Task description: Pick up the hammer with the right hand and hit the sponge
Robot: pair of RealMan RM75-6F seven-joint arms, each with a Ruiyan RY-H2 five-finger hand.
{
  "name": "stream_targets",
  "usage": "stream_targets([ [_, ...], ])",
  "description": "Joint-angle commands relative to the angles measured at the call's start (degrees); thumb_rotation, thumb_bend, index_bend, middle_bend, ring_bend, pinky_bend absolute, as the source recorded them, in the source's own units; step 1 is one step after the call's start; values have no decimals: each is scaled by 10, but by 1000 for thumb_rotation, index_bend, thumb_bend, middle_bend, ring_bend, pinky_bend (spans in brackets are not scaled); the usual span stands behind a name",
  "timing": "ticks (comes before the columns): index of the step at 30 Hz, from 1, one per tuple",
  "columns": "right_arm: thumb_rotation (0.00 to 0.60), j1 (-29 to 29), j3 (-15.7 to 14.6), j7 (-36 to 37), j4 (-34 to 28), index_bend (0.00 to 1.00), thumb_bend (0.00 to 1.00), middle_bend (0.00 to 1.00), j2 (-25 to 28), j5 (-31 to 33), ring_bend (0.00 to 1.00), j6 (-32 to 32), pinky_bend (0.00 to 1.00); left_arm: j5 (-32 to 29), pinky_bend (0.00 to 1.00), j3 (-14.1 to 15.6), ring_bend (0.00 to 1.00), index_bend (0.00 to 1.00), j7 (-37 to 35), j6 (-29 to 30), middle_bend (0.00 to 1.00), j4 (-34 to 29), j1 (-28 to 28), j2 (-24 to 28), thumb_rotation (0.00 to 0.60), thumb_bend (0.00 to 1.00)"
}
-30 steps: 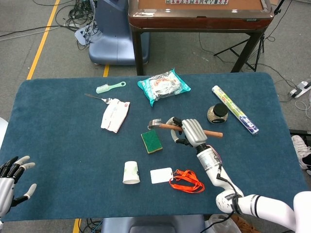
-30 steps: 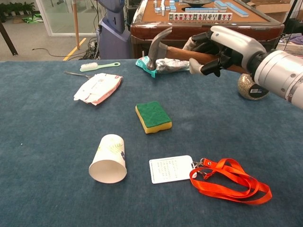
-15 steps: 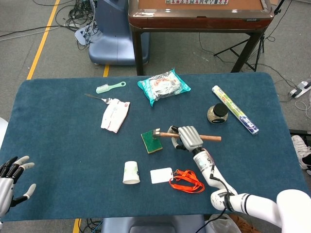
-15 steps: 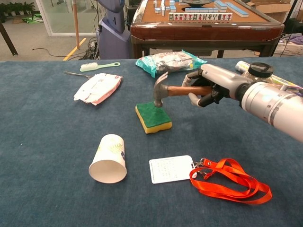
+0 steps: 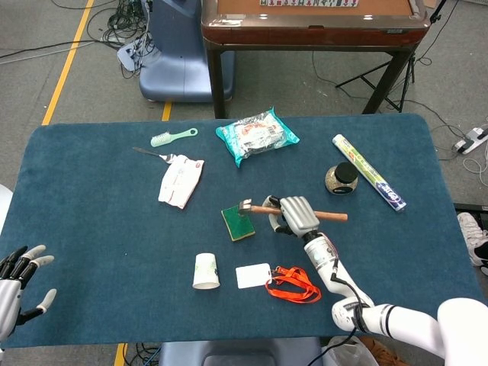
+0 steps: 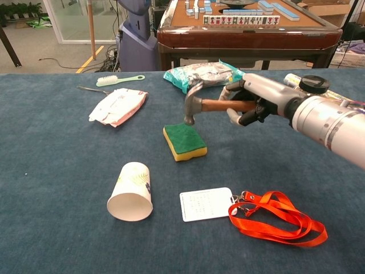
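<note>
The right hand (image 6: 254, 103) is covering the middle of the hammer (image 6: 197, 105) handle. The left hand (image 5: 19, 282) is getting cut off at the head view's left edge, and the card (image 6: 206, 204) print is looking way too tiny to read.

Head view looks steeply down; chest view looks low across the shared table (image 5: 91, 252).

- Paper cup (image 6: 131, 192): lying on its side, near-left of centre on the blue table (image 5: 91, 229), mouth facing near.
- White card (image 6: 206, 204): flat, just right of the cup, joined to an orange lanyard (image 6: 279, 220) coiled to its right.
- White packet (image 5: 180, 180): flat, left of centre.
- Fork (image 5: 155, 154): beside the packet's far end.
- Green brush (image 5: 172, 137): far left.
- Teal snack bag (image 5: 257, 135): far centre.
- Dark-lidded jar (image 5: 341, 178): upright, right.
- Rolled tube (image 5: 368, 171): lying diagonally, just right of the jar.
</note>
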Motion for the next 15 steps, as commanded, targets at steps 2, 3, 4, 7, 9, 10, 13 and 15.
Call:
stream_targets([
  [2, 600, -17, 12, 30, -41, 902, 739, 912, 35, -23, 781, 30, 783, 1, 125, 0, 84, 275, 0, 0, 174, 0, 0, 0, 600, 251],
  [3, 600, -20, 12, 33, -48, 902, 739, 912, 42, -25, 781, 34, 783, 1, 125, 0, 84, 275, 1, 0, 174, -1, 0, 0, 600, 251],
  [4, 600, -25, 11, 37, -56, 902, 739, 912, 50, -28, 781, 39, 783, 1, 125, 0, 84, 275, 0, 0, 174, -1, 0, 0, 600, 251],
  [7, 600, -36, 5, 40, -66, 902, 739, 912, 67, -33, 781, 49, 783, 1, 125, 1, 84, 275, 1, 0, 174, -1, 0, 0, 600, 252],
  [9, 600, -43, 0, 39, -64, 902, 738, 910, 74, -29, 780, 50, 783, 2, 125, 1, 84, 275, 1, 0, 174, -2, 0, 0, 600, 252],
  [10, 600, -46, -2, 39, -61, 902, 738, 908, 75, -26, 779, 48, 783, 2, 125, 1, 84, 275, 1, 0, 174, -2, 0, 0, 600, 251],
  [13, 600, -52, -7, 44, -44, 902, 734, 895, 76, -15, 770, 41, 782, 3, 126, 1, 84, 275, 1, 1, 174, -3, 0, 0, 600, 252],
  [15, 600, -55, -11, 49, -31, 902, 723, 875, 73, -10, 749, 34, 761, 3, 125, 1, 84, 275, 2, 0, 174, -2, 0, 0, 600, 252],
])
